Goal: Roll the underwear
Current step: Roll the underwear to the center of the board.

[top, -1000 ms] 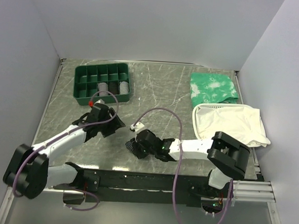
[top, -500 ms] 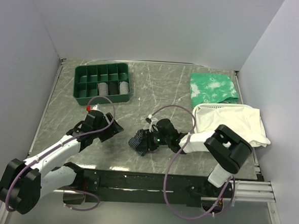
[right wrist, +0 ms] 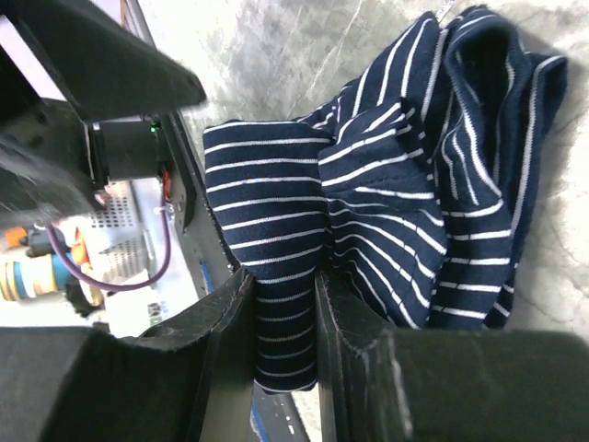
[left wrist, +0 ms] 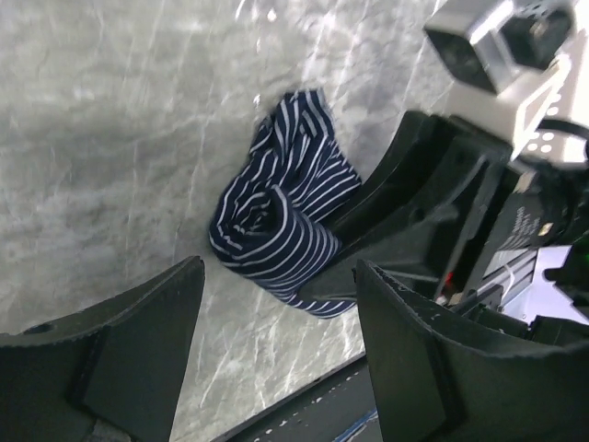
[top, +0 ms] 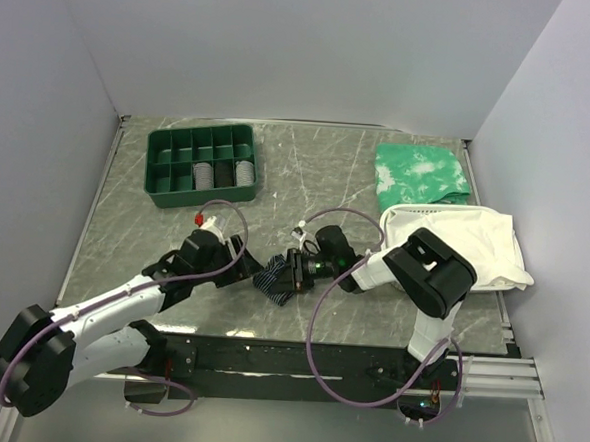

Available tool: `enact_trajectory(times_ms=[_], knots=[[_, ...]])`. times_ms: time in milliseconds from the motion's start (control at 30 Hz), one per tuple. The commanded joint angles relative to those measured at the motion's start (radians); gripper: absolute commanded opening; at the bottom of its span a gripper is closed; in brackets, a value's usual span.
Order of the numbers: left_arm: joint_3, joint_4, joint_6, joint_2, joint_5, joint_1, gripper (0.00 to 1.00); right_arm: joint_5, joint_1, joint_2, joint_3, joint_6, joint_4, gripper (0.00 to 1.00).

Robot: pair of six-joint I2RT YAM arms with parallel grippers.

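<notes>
The underwear [top: 271,279], navy with thin white stripes, lies as a loosely rolled bundle on the grey marbled table [top: 308,172], near its front middle. My right gripper [top: 294,269] lies low at the bundle's right side, shut on a fold of the underwear [right wrist: 368,184], which fills the narrow gap between the fingers of the right gripper [right wrist: 285,308]. My left gripper [top: 223,257] stands open just left of the bundle, not touching it. In the left wrist view the underwear [left wrist: 281,221] sits ahead of the spread fingers of the left gripper [left wrist: 276,368], with bare table between.
A green compartment tray [top: 167,178] stands at the back left. A green-and-white mottled cloth [top: 421,174] and a large white cloth [top: 454,246] lie at the right. The black front rail [top: 317,358] runs just below the bundle. Walls close in both sides.
The right gripper turned and shifted slightly back, the underwear staying in about the same place. The left gripper came rightward and nearer, toward the bundle, staying open.
</notes>
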Motion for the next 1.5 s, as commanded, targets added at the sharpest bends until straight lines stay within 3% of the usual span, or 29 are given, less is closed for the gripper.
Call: enact_trajectory(times_ms=[0,767,1133,1467], knots=[[-0.033,0.086,-0.045,0.012,-0.033,-0.024,0.72,0.015,-0.014,0.044,0.033,0.018,-0.09,0.2],[-0.012,0.113,-0.19,0.197,-0.177,-0.153,0.69,0.088,-0.044,0.028,-0.017,0.072,-0.114,0.18],[-0.047,0.093,-0.28,0.131,-0.345,-0.176,0.69,0.078,-0.04,0.025,-0.021,0.073,-0.097,0.18],[-0.045,0.153,-0.323,0.242,-0.325,-0.19,0.67,0.073,-0.041,0.019,-0.024,0.07,-0.093,0.18]])
